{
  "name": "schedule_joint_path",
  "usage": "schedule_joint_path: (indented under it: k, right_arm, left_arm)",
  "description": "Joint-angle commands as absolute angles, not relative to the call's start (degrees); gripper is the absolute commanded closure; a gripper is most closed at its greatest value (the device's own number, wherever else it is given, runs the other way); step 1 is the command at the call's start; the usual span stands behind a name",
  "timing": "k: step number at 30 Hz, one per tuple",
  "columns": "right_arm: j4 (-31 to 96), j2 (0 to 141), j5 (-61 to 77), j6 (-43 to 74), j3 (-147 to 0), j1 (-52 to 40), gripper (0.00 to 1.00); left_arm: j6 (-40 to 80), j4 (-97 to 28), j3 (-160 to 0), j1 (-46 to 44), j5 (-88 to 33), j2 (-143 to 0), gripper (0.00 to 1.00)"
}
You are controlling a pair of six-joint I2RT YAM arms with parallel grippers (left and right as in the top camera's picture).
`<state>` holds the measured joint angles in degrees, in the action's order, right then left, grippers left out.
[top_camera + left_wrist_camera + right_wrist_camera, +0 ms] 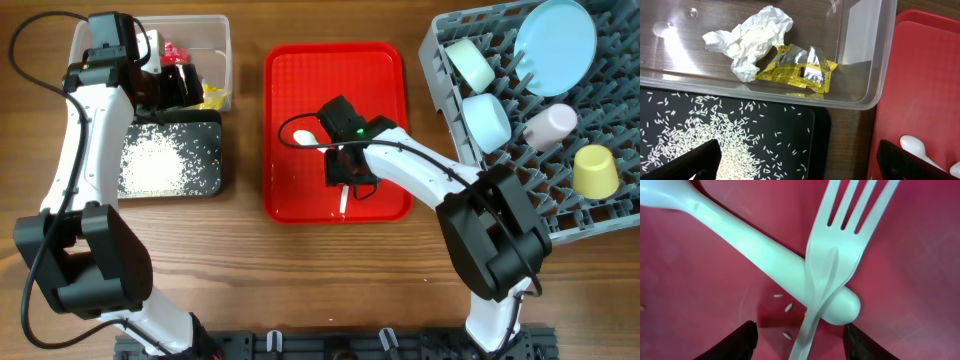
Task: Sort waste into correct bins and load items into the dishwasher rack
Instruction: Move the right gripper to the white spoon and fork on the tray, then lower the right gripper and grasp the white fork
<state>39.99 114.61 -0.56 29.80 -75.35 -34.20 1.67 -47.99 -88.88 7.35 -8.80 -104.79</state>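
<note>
While beneath fork [836, 255], spoon [740, 236] beside grains [788, 307].

Overhead: the right gripper [347, 172] covers most of the fork [343, 203]. Right wrist view: fork tines and the spoon [755, 245] bowl run off frame.

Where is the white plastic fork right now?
The fork lies on the red tray mid-table, crossing the handle of the white spoon, between the jaws of the right gripper.
</note>
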Motion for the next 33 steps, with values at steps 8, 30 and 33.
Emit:
schedule_joint_path:
  k: [8,30,33]
  right_arm:
    - [41.04,116.88,-1.61,30.13,-75.29,-33.91,0.86]
    - [58.96,88.36,1.08,20.12,-78.43,-23.27,0.82]
    - [60.23,81.25,1.58,19.09,-78.43,-20.10,0.82]
  left_arm:
    - [1.98,-47.88,-89.25,7.53,-8.88,-104.16,0.00]
    - [1.98,-47.86,-89.25,7.53,-8.88,-104.16,0.00]
    - [1.98,-47.86,-89.25,7.53,-8.88,-104.14,0.00]
